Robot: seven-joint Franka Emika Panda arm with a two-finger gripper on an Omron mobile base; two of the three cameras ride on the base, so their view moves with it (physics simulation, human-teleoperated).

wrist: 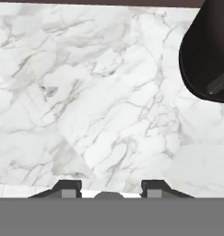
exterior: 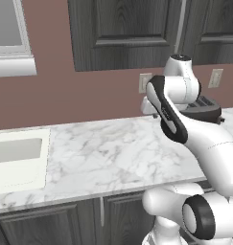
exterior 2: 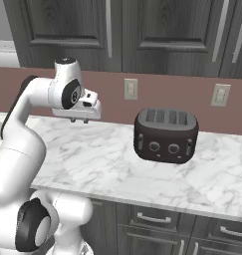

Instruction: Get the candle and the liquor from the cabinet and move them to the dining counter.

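Hovering above the marble bench [exterior 2: 142, 164], the gripper [exterior 2: 79, 120] points straight down with its jaws apart and nothing between them; in the hand view the two fingertips [wrist: 69, 188] frame bare marble. The pose looks like a carrying or resting posture rather than a reach, since the task's things are overhead. The cabinet [exterior 2: 67, 30] hangs on the wall at twelve o'clock from the hand, its door shut, its silver bar handle [exterior 2: 108, 27] just right of the panel. Candle and liquor are presumably behind that door, so I cannot tell where exactly they stand. A dark toaster [exterior 2: 166, 134] sits at three o'clock of the gripper, well apart from it. A sink [exterior: 17, 160] lies at nine o'clock. Opening the door appears to be the first step, not yet started.
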